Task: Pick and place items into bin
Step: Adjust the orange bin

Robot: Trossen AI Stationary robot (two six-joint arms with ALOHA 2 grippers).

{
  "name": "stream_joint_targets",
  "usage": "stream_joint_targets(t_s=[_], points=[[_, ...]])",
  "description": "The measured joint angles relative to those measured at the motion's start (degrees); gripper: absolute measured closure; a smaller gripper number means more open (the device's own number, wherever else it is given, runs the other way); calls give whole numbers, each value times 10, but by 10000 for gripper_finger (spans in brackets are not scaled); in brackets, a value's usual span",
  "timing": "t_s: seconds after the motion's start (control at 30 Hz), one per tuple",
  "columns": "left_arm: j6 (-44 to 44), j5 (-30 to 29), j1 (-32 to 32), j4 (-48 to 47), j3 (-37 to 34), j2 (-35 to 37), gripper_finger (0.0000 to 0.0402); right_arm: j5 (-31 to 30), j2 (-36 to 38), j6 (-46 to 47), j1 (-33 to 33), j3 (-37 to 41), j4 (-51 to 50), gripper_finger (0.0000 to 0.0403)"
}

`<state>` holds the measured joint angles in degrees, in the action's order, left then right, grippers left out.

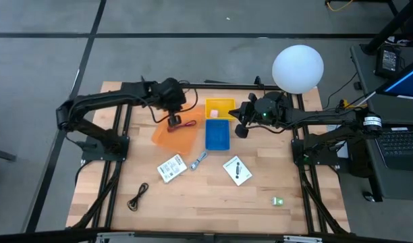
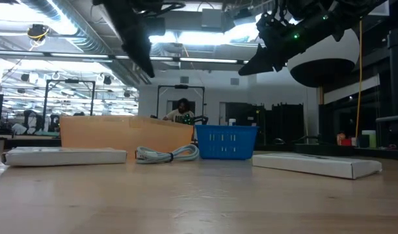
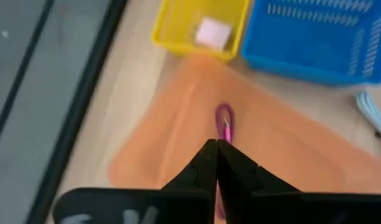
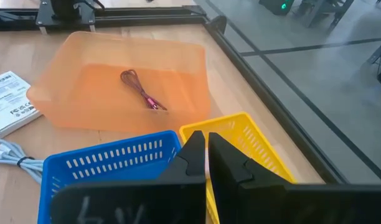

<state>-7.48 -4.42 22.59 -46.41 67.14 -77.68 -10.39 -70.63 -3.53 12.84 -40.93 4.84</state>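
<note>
Nearest the front table edge lie the thin black cable [image 1: 138,197] at the left and a tiny green piece [image 1: 278,201] at the right. Behind them, two white cards, one left [image 1: 171,168] and one right [image 1: 237,170], flank the silver-blue cable [image 1: 199,160]. Farther back stand three bins: the orange bin [image 1: 175,137], the blue bin [image 1: 217,135] beside it, and the yellow bin [image 1: 220,108] behind the blue one, holding a pink piece [image 3: 213,32]. The thin red cable [image 4: 142,91] lies on the floor of the orange bin. The left gripper [image 3: 216,149] hangs over the orange bin above that cable, fingers pressed together and empty. The right gripper [image 4: 206,142] hovers above the blue and yellow bins, jaws nearly closed, gripping nothing.
</note>
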Motion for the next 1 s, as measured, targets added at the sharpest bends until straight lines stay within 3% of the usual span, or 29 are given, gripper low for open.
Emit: stream_joint_targets(t_s=[0.63,0.77,1.0], points=[[227,-23,-4,28,-315,289,400,30,0,0,0,0,-7,398],[265,-32,-4,32,-359,314,400,30,0,0,0,0,1,398],[299,-47,-4,25,-359,308,400,30,0,0,0,0,9,398]])
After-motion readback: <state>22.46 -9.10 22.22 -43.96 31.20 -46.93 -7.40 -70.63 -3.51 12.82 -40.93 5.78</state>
